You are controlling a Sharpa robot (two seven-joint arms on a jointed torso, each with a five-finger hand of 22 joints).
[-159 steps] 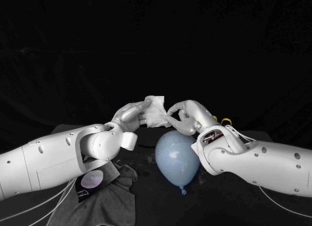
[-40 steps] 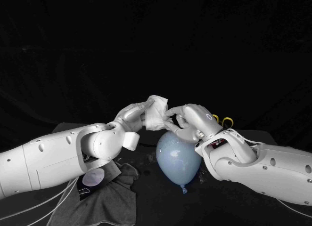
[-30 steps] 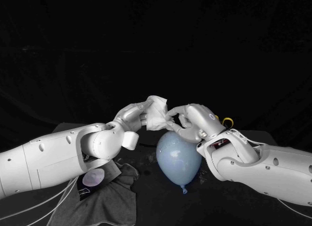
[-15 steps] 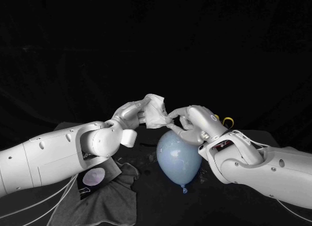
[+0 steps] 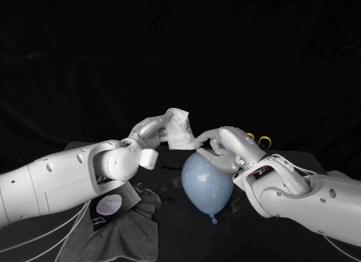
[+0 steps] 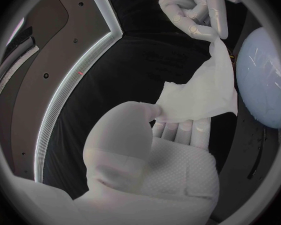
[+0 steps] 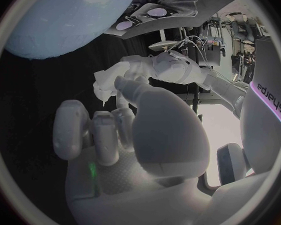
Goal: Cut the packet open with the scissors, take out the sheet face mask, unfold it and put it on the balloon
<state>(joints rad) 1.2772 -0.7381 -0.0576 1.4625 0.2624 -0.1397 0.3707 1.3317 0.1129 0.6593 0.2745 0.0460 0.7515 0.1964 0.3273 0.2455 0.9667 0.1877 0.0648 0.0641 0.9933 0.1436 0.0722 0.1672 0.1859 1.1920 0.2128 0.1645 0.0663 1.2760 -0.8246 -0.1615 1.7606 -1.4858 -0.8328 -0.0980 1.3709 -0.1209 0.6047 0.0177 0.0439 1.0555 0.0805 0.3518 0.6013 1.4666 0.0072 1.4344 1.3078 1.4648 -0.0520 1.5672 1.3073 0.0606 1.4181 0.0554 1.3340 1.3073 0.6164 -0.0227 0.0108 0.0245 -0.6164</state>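
Head view: left robot hand (image 5: 151, 131) grips the sheet face mask (image 5: 178, 129), right robot hand (image 5: 224, 147) pinches its corner; balloon (image 5: 205, 185) at six o'clock.

Around the balloon (image 5: 205, 185) we see 12 o'clock barred by the sheet mask (image 5: 178, 130) held between left hand (image 5: 151, 131) and right hand (image 5: 221, 146), 3 to 5 crowded by the right arm (image 5: 306, 196), a grey cloth (image 5: 125, 229) at 8, and bare bench (image 5: 188, 240) open at 6.

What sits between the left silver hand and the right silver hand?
The crumpled white sheet mask spans the gap, held at one end by the left hand and pinched at the other by the right hand; head and left wrist views show it.
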